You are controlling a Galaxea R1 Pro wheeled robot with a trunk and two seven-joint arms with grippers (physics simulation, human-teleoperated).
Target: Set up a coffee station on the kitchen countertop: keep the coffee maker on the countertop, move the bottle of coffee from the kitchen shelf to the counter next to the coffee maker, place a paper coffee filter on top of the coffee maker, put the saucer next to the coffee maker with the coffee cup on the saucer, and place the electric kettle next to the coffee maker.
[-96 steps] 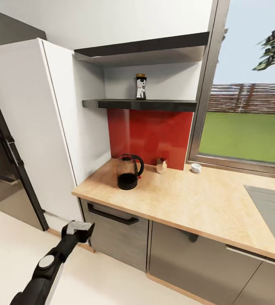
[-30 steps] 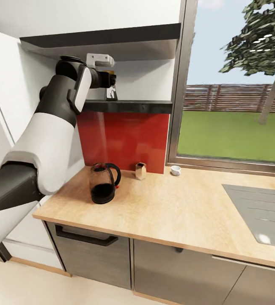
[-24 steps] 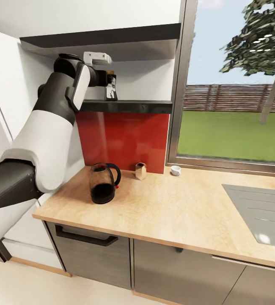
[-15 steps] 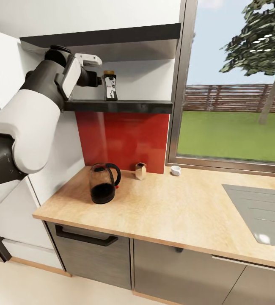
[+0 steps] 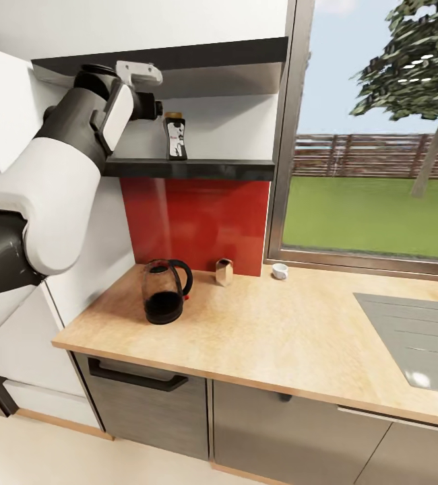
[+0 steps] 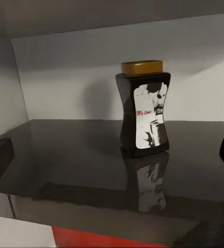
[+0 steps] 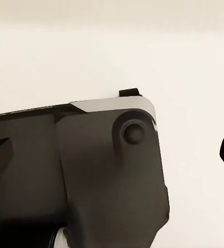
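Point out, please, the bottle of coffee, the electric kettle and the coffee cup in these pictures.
bottle of coffee (image 6: 143, 113): left wrist view, on the dark body at the label's edge.
electric kettle (image 5: 163, 291): head view, on the glass body.
coffee cup (image 5: 280, 271): head view, on the white bowl.

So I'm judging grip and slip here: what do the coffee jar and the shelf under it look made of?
The coffee jar looks like dark glossy glass or hard plastic, judging by its sheen, with a matte yellow lid and a white paper-like label. The shelf looks like polished black laminate or stone: it mirrors the jar clearly, so it is probably slick.
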